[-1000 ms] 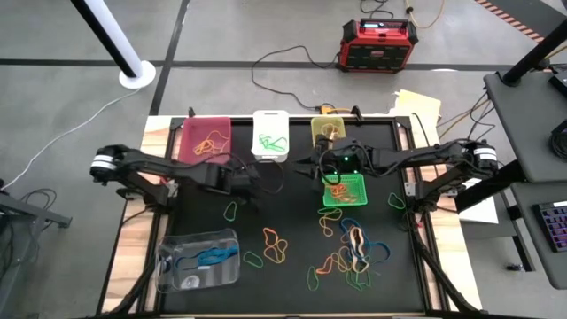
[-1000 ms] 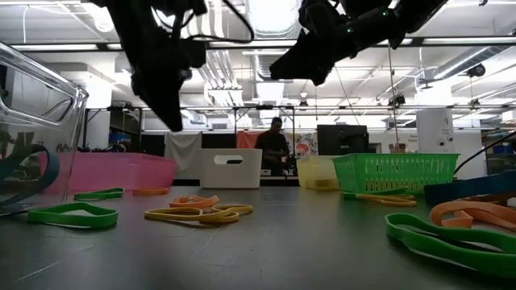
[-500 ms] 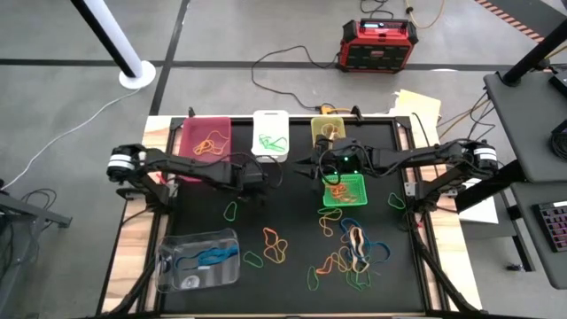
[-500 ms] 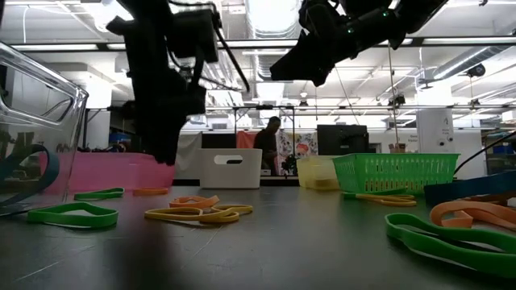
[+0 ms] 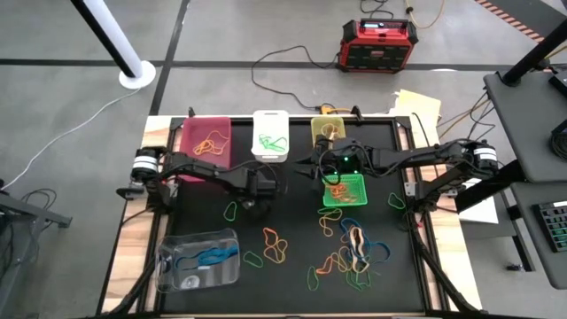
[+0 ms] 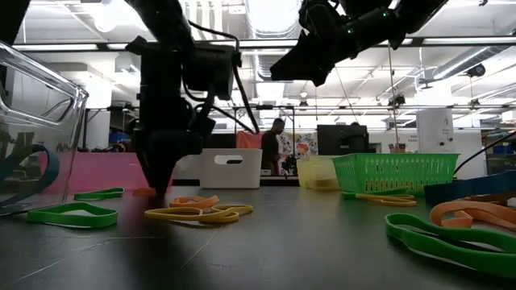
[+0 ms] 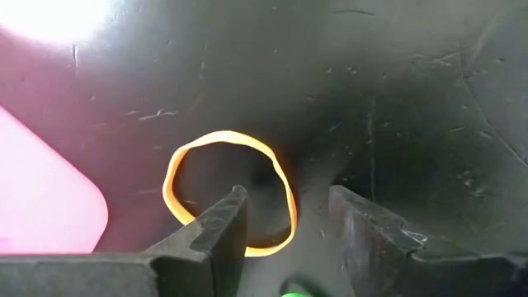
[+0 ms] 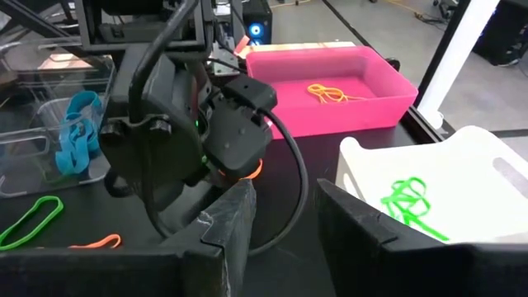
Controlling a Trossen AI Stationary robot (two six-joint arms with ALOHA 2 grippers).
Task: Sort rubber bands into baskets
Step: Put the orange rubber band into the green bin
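The black worktop [image 5: 292, 266] carries five bins. Along its far edge stand a magenta-pink rectangular plastic basket [image 5: 205, 139] with orange bands inside, a white plastic basket [image 5: 270, 135] holding green bands, and a translucent yellow-green basket [image 5: 325, 129]. Just nearer than that one sits a small bright green mesh basket [image 5: 345, 190] with orange bands in it. At the near left corner is a clear plastic basket [image 5: 198, 259] containing blue bands.

The left arm reaches across from the left edge, and its left tool [image 7: 285, 223] is low over the worktop near the white basket, fingers apart, straddling an orange elastic rubber band [image 7: 231, 191] that lies flat as an open loop; whether the tips touch it cannot be told. The right tool [image 8: 282, 216] hangs above the far edge of the green mesh basket, fingers parted with nothing between them.

Loose rubber bands [image 5: 353, 250] in orange, yellow, green and blue lie scattered over the near right of the worktop.
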